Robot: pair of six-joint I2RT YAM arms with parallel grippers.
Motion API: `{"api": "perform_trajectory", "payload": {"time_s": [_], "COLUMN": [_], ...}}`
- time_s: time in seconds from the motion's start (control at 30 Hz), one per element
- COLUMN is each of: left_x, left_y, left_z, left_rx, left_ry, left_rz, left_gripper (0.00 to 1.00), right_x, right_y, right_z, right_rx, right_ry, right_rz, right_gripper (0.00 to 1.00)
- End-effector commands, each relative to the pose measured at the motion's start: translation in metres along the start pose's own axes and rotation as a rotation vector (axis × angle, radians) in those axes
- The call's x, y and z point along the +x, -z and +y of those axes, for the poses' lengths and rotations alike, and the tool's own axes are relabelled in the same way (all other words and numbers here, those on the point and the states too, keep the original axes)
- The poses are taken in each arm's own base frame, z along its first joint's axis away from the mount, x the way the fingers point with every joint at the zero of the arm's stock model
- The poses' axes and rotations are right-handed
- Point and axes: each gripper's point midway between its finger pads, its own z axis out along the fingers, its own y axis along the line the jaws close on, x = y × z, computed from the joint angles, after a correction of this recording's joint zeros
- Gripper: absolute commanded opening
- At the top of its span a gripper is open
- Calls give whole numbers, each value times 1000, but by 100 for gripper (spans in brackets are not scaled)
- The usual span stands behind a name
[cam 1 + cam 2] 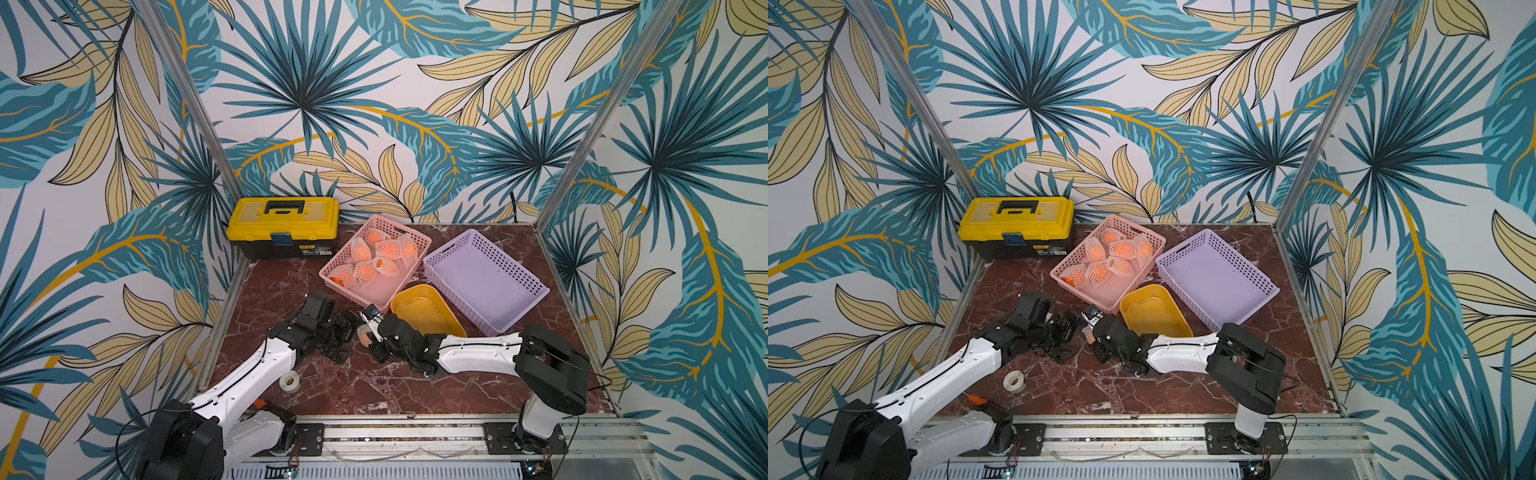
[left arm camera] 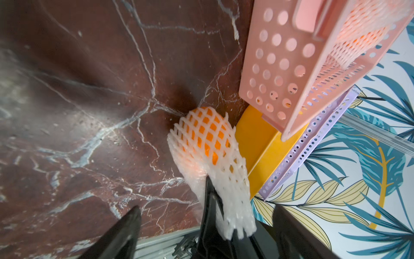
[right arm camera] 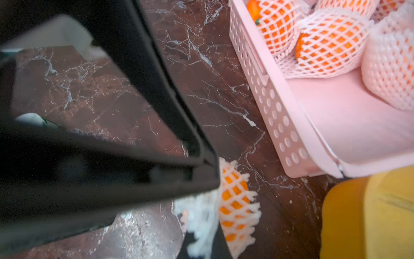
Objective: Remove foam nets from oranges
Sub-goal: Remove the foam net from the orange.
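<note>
1. right gripper (image 1: 371, 337) is clamped tight on the loose end of a foam net (image 2: 233, 197); in the left wrist view its black fingers (image 2: 210, 213) pinch the white mesh just behind the fruit
2. orange (image 2: 208, 134) sits in the far end of that net, mostly covered, with a bit of bare skin at the tip; it is low over the marble table (image 1: 374, 386), just in front of the pink basket (image 1: 380, 289) and beside the yellow tray (image 1: 424, 311); cannot tell if it rests on the table
3. left gripper (image 1: 345, 334) has its jaws spread wide and holds nothing; it faces the right gripper, with the netted orange between the two; its fingers (image 2: 125, 231) stand either side of the net, apart from it
4. pink basket holds the other oranges (image 1: 388, 249), about six, each in its own net, bunched toward the far end; the near end of the basket floor is bare; one at the near left corner pokes out of its net
5. purple basket (image 1: 486, 282) sits right of the pink one, just behind the yellow tray
6. yellow toolbox (image 1: 282, 224) is at the far left, lid shut; tape roll (image 1: 290, 381) lies beside the left arm
</note>
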Motion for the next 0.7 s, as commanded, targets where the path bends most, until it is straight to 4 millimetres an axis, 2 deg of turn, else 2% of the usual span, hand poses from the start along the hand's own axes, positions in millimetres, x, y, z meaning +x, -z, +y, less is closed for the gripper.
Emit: {"api": "perform_trajectory", "payload": {"time_s": [0.0, 0.2, 0.4, 0.57, 0.67], "left_x": [3, -1, -3, -4, -6], "left_y": [8, -3, -12, -19, -20], "left_z": [-20, -20, -21, -13, -10], "left_rx": [64, 75, 63, 30, 25], "left_ry": [-31, -17, -9, 11, 15], "left_rz": [-4, 7, 21, 30, 20], "left_gripper": [100, 100, 100, 88, 75], "right_x": [-5, -12, -8, -8, -8], "right_y": [11, 22, 23, 23, 24], "right_z": [15, 28, 28, 28, 27], "right_rx": [-79, -179, -181, -179, -180], "right_ry": [-32, -68, -45, -37, -40], "right_rz": [-10, -30, -19, -19, -24], "right_gripper": [2, 0, 0, 0, 0]}}
